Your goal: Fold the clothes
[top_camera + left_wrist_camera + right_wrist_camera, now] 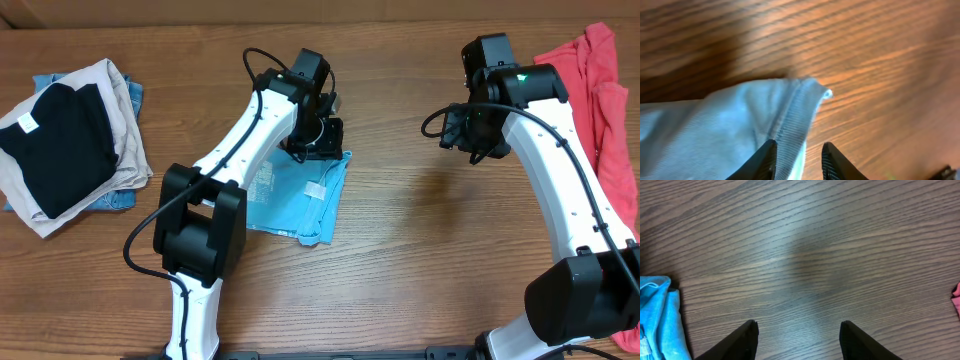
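Left hand (798, 161), narrowly parted, sits over the shirt (290, 205) corner; right hand (798, 340), wide and empty, hangs well apart.

Robot lab bench, wood-grain table (400, 250), white-and-black left arm (250, 130) and right arm (545, 170) mounted at one edge, blue T-shirt (290, 200), folded clothes pile (60, 150), red garment (605, 90).

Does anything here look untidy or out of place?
The red garment lies crumpled, unfolded, at the far right of the table, unlike the folded stack at left. The folded blue T-shirt sits askew to the table edge.
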Tool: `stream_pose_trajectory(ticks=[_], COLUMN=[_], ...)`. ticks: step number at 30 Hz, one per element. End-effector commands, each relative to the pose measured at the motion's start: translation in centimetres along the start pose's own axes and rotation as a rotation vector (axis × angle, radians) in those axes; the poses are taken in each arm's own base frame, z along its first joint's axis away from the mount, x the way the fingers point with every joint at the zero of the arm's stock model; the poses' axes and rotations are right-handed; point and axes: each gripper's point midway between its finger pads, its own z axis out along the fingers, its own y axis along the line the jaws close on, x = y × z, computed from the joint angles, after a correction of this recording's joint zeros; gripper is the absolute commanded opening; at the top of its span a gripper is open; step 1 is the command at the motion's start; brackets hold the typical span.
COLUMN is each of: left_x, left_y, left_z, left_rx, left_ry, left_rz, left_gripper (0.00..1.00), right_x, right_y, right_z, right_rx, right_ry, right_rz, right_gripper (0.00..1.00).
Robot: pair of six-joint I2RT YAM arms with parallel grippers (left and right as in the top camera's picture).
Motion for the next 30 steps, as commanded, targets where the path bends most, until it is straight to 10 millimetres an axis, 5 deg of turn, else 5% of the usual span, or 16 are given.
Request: stream_pose_trajectory(ticks=[1,7,12,25,30], left_x=[0.3,1.4,4.4,5.3,6.5], left_y=[0.5,3.6,4.5,2.3,-1.6], left_z=[-0.2,-1.7,-2.1,1.7,2.7], left_rx=[0.022,-0.042,-0.078,-0.172,0.012], left_ry=[0.020,0.081,0.196,0.176,0.221], left_rz=[0.036,-0.009,-0.061,0.002,0.071], left_gripper=[0.33,0.33,0.33,0.34,0.33], right_x=[-0.5,-0.4,-0.4,0.0,0.0], right_y=[0.1,0.1,0.1,-0.1,-0.1], right_z=[-0.6,-0.6,-0.6,-0.5,-0.5], right_rx=[-0.009,-0.008,-0.008,0.000,0.000], right_ry=[-0.023,-0.021,-0.022,-0.003,-0.004], right_rz=[0.006,0.006,0.006,0.000,0.000], right_gripper=[0.56,0.56,0.56,0.56,0.56])
